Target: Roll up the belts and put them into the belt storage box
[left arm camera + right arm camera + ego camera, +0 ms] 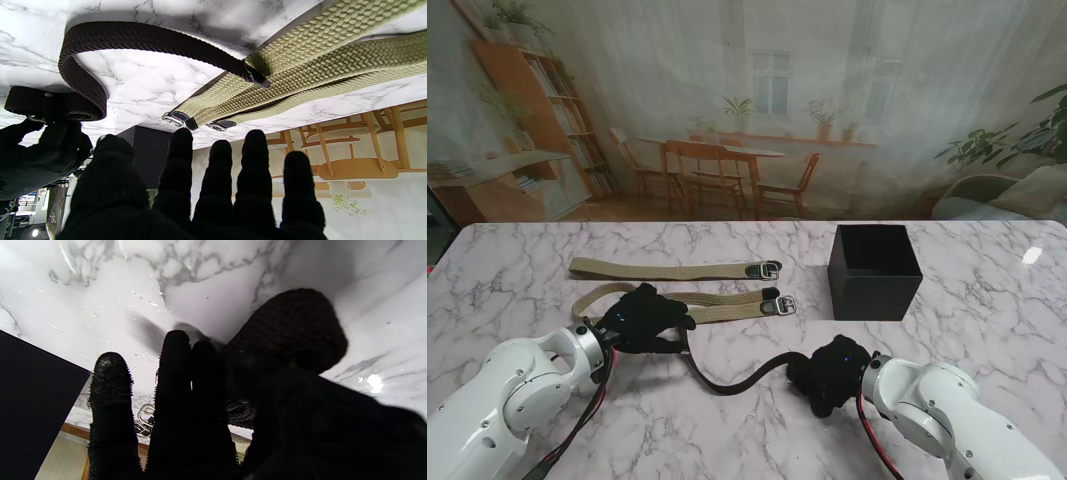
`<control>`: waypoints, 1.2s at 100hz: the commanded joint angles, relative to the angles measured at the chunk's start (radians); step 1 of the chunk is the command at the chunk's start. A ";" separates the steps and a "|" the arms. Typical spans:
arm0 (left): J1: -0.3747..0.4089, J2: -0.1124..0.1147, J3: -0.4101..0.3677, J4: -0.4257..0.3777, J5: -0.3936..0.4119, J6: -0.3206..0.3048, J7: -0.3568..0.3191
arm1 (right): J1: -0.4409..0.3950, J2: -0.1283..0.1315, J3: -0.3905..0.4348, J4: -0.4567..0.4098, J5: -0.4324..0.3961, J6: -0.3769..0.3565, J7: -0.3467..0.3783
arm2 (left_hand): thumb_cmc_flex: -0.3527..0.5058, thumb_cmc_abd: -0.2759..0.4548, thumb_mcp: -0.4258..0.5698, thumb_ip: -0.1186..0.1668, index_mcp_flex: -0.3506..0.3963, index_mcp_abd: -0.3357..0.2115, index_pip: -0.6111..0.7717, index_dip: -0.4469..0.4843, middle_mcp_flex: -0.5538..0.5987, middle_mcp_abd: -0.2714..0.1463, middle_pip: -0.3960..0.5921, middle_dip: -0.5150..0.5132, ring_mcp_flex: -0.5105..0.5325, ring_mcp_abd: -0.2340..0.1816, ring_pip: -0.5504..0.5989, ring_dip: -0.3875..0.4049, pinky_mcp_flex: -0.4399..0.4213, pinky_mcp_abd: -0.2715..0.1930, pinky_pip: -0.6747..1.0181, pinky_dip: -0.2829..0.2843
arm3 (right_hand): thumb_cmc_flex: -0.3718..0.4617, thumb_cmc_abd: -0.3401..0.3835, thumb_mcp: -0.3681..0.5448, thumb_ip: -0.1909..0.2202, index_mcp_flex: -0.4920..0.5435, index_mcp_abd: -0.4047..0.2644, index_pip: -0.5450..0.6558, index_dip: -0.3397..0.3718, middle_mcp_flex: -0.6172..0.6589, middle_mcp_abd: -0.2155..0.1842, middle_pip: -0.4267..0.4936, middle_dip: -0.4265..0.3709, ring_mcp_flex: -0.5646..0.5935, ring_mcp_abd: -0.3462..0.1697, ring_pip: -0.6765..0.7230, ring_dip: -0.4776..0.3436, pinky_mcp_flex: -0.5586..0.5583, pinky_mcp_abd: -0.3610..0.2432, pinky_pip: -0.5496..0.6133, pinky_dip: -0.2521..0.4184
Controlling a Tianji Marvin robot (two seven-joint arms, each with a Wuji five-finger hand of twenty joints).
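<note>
Dark belt point(745, 378) snakes across marble table point(517, 270) btwn both hands: right hand point(829, 373) clutches one end, left hand point(647, 318), fingers spread flat, hovers above khaki belt point(727, 303); black box point(874, 270) sits farther right.

Two tan belts point(672, 269) point(717, 306), one dark brown belt point(737, 379), one black storage box point(874, 271), two robot hands point(645, 318) point(830, 374)

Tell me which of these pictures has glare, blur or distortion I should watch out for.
Stand view: sharp overall, with a bright glare spot on the table at its right edge. Left wrist view: upside down and wide-angle, the tan belts and dark belt crisp, the left hand a near-black silhouette. Right wrist view: the right hand fills the frame, dark and soft, with a glare spot on the marble.
</note>
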 commanded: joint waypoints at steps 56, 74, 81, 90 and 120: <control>-0.003 0.000 0.011 0.000 -0.006 0.005 -0.029 | -0.009 -0.010 -0.027 0.073 0.061 0.029 -0.100 | 0.015 0.046 -0.013 0.016 0.026 0.014 0.013 0.011 -0.016 0.007 -0.002 -0.001 -0.016 0.016 -0.018 0.006 -0.021 0.035 -0.041 0.004 | -0.222 -0.019 -0.147 -0.124 0.241 0.117 0.450 -0.157 -0.658 0.008 -0.108 -0.042 -0.442 0.057 -0.094 -0.165 -0.230 0.080 -0.088 -0.008; -0.004 0.000 0.014 0.002 -0.007 0.006 -0.029 | -0.015 -0.014 -0.020 0.073 0.071 0.033 -0.128 | 0.016 0.046 -0.013 0.016 0.028 0.014 0.014 0.012 -0.016 0.006 -0.002 -0.001 -0.016 0.016 -0.018 0.006 -0.021 0.035 -0.042 0.003 | -0.224 -0.013 -0.151 -0.122 0.228 0.107 0.458 -0.153 -0.645 -0.013 -0.110 -0.045 -0.461 0.054 -0.082 -0.169 -0.259 0.073 -0.091 -0.013; -0.005 0.001 0.014 0.002 -0.007 0.006 -0.029 | -0.020 -0.015 -0.013 0.070 0.060 0.034 -0.142 | 0.016 0.046 -0.012 0.016 0.027 0.014 0.014 0.012 -0.016 0.006 -0.002 -0.001 -0.016 0.017 -0.018 0.006 -0.021 0.035 -0.042 0.004 | -0.220 -0.008 -0.149 -0.119 0.213 0.102 0.449 -0.158 -0.635 -0.014 -0.110 -0.046 -0.461 0.053 -0.078 -0.171 -0.268 0.068 -0.092 -0.015; -0.005 0.000 0.014 0.003 -0.007 0.006 -0.027 | -0.028 -0.015 -0.002 0.060 0.045 0.038 -0.146 | 0.014 0.046 -0.013 0.016 0.027 0.014 0.014 0.012 -0.016 0.006 -0.002 -0.001 -0.016 0.015 -0.018 0.006 -0.021 0.035 -0.042 0.004 | -0.213 -0.002 -0.152 -0.119 0.215 0.103 0.449 -0.158 -0.616 -0.013 -0.110 -0.047 -0.463 0.053 -0.076 -0.173 -0.278 0.059 -0.095 -0.017; -0.009 0.000 0.019 0.009 -0.011 0.006 -0.028 | -0.060 -0.017 0.029 0.015 0.016 0.032 -0.146 | 0.015 0.045 -0.013 0.016 0.028 0.015 0.014 0.012 -0.016 0.006 -0.002 -0.001 -0.015 0.016 -0.018 0.006 -0.021 0.035 -0.044 0.004 | -0.203 -0.009 -0.153 -0.118 0.219 0.099 0.438 -0.163 -0.606 -0.003 -0.126 -0.054 -0.462 0.051 -0.082 -0.183 -0.287 0.054 -0.102 -0.024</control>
